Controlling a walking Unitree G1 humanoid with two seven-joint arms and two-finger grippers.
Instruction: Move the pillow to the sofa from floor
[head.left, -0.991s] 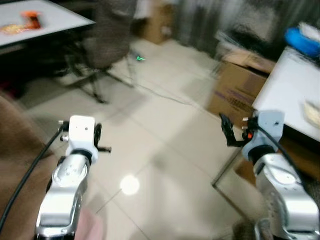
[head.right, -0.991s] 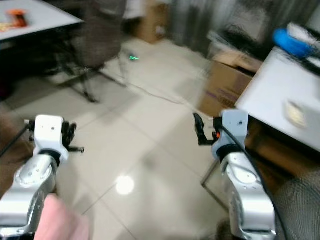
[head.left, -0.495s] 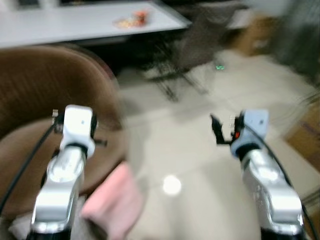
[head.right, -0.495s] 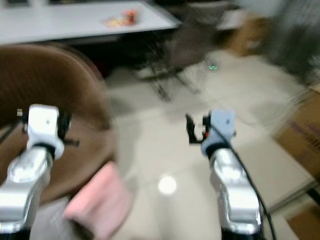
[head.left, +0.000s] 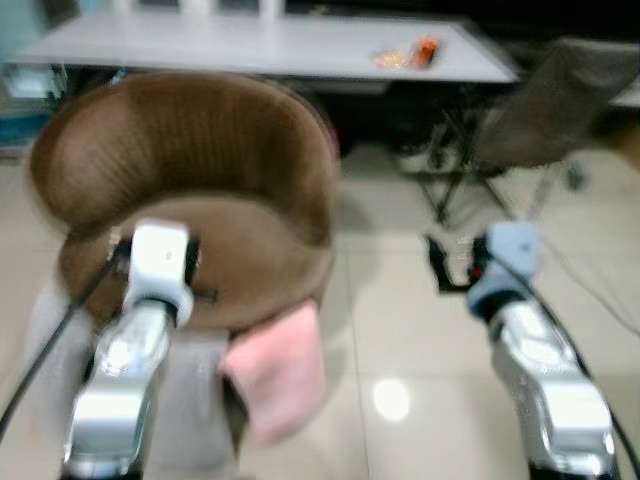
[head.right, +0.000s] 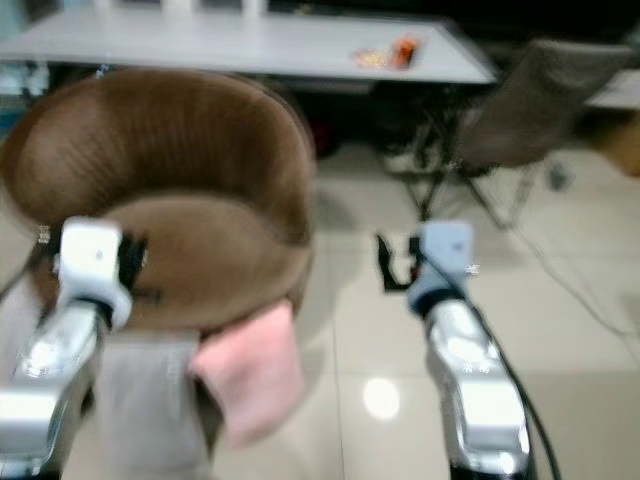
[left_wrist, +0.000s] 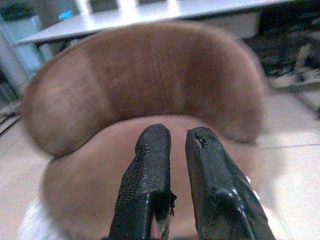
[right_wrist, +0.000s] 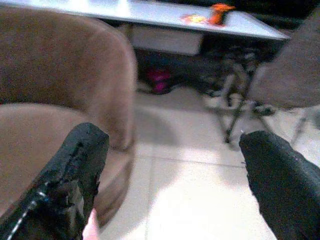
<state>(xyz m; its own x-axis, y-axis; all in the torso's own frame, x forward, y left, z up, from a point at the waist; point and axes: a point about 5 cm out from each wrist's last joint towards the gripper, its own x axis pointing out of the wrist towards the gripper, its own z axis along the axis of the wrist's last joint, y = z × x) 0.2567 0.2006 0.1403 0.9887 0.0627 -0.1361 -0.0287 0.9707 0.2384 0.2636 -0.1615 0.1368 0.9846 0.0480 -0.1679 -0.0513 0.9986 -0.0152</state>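
While the head views are soft with blur, a round brown sofa chair (head.left: 190, 190) takes up the upper left and centre of the frame, its curved back rising behind a padded seat. A pink pillow (head.left: 278, 372) sits low and left of centre, at the front of the chair and leaning down toward the pale tiled floor (head.left: 400, 330); whether its lower end touches the floor cannot be told. Something grey (head.left: 195, 420) lies beside the pillow at the bottom left (too blurred to name).

The left gripper (left_wrist: 172, 150) is held out in front of the chair seat, and in its wrist view the two black fingers (left_wrist: 150, 165) stand close together with only a slim gap, nothing between them. The right gripper (right_wrist: 172, 175) is over bare floor to the right of the chair, in the right half of the head views, its fingers (right_wrist: 80, 160) spread wide apart and empty.

Along the top of the frame runs a long white table (head.left: 270, 45) with small orange things (head.left: 415, 52) on its right part. At the upper right stands a grey folding chair (head.left: 545, 105) on thin dark legs.
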